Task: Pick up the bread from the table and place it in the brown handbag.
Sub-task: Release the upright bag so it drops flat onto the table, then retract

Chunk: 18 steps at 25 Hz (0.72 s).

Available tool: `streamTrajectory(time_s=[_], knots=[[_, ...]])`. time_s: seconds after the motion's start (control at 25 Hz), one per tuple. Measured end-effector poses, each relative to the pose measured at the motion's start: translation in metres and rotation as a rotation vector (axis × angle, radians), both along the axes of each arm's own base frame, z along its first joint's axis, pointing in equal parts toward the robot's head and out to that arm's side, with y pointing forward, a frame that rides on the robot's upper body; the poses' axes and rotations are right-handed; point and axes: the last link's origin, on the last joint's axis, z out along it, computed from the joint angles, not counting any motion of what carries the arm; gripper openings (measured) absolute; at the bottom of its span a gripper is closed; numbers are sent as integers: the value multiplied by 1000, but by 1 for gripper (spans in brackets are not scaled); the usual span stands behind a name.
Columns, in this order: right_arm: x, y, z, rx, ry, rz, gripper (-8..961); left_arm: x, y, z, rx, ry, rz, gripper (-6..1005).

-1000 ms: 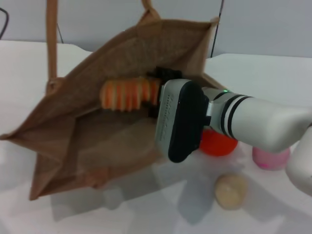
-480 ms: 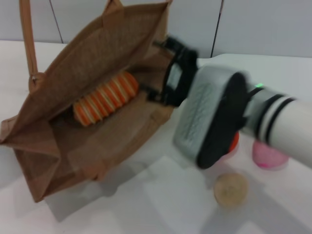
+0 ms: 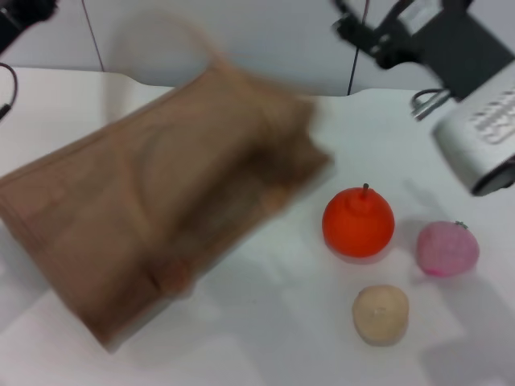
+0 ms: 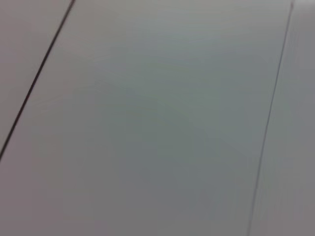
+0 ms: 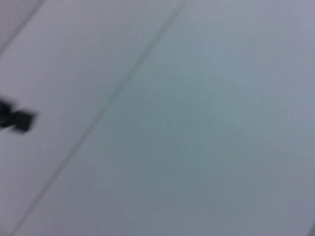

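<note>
The brown handbag [image 3: 161, 201] lies slumped on its side across the left half of the table [image 3: 265, 338], blurred by motion, with its mouth collapsed. The bread is hidden; no part of it shows in any view. My right gripper [image 3: 362, 40] is raised high at the top right, well clear of the bag, open with nothing between its fingers. A dark part of my left gripper [image 3: 24, 12] shows in the far top left corner. Both wrist views show a plain grey wall with seams, and the right one also a dark blurred thing at its left edge.
An orange fruit [image 3: 358, 223] stands right of the bag. A pink fruit [image 3: 447, 248] lies farther right and a small beige ball [image 3: 381, 314] sits in front of them. A black cable [image 3: 5, 88] hangs at the left edge.
My right gripper let go of the bread inside the bag, then pulled out and rose to the upper right. The bag fell from upright and open to slumped, hiding the bread.
</note>
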Motion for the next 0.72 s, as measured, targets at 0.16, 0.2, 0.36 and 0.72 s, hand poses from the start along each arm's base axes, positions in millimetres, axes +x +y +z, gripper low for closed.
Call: streamTrajectory(time_s=[0.16,0.2,0.36,0.72], knots=[[22,6,4,69,110,-25,904,0,4,-33,112,105,20,156],[28,7,6,86,135,-34,904,0,4,-33,112,105,20,198],[57,14,5,153,243,-99,904,-3,4,-53,253,163,79,365],[121,17,3,218,463,-171,904,-12,-9,-70,507,199,260,772]])
